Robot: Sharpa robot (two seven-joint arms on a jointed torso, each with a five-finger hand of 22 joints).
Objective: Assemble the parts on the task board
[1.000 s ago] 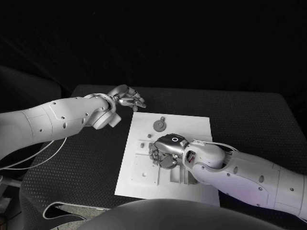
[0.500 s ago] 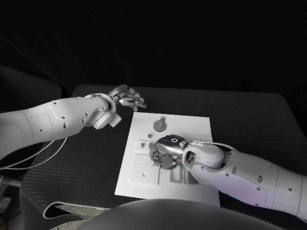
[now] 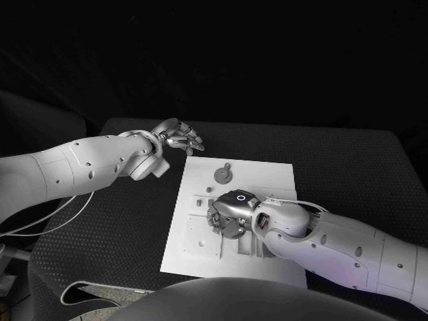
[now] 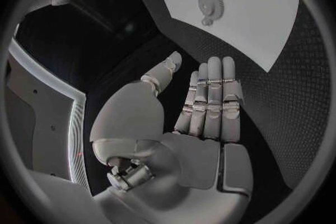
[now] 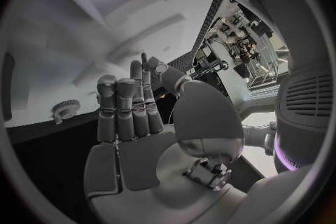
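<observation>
R robot hand is low over the middle of the task board, palm down, fingers curled toward the board's raised fixtures. Can't tell from head view if it's grasping a part; in R wrist view the fingers stand straight, side by side, thumb tip against the index fingertip, nothing seen between them, so state uncertain. L robot hand hovers off the board's far-left corner, above the black surface, fingers straight and together, thumb out, released, holding nothing.

Task board: white rectangle, long axis running from near edge of surface to far edge, tilted slightly so the far end leans to the right. On its far half lies a round gear-like part, flat on the board, w/ a small piece just beyond it toward the far edge; same gear shows in L wrist view w/ toothed rim. The same gear shows beside R fingers in R wrist view. Near half of board has slots and low ridges running along the long axis.
</observation>
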